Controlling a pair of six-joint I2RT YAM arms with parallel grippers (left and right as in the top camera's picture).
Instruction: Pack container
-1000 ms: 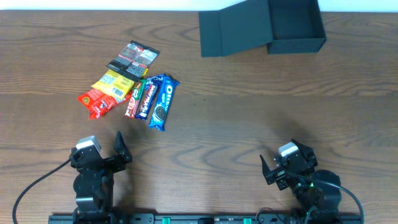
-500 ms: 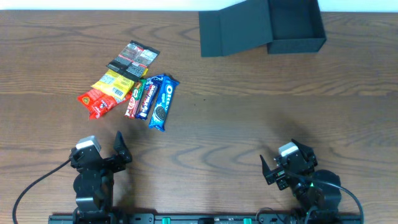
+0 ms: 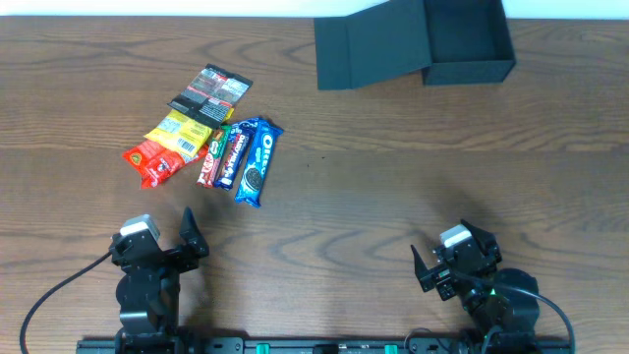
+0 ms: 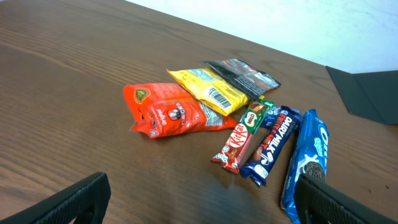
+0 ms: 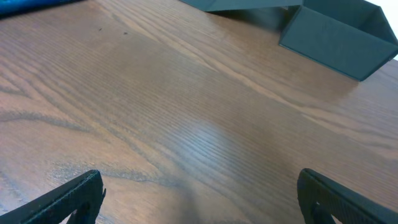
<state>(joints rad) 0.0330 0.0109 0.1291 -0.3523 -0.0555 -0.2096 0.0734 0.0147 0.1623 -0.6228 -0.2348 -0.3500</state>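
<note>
– Brown wooden tabletop (image 3: 393, 197) all round. Where do we see the container (image 3: 470, 71)?
– At the far edge, right of centre. It is dark and open, and its lid (image 3: 369, 47) is folded out to the left, sloping down to the wood. We see nothing inside it from overhead. Our right wrist camera catches one corner (image 5: 339, 37) at its upper right.
– And the snacks?
– We have them clustered on the far left, well apart from the container. A black packet (image 3: 209, 91) lies farthest back, with a yellow packet (image 3: 182, 133) just in front of it and overlapping a red packet (image 3: 147, 162). To their right, three bars lie side by side, touching: a red-and-green bar (image 4: 244, 134), a Dairy Milk (image 4: 273, 146), then an Oreo pack (image 3: 257, 162).
– How do our arms stand?
– Both are at the near edge. The left gripper (image 4: 202, 183) has its fingers (image 4: 74, 199) spread wide with nothing between them, facing the snacks. The right gripper (image 5: 200, 177) is spread just as wide over bare wood, holding nothing, with the container far ahead of it.
</note>
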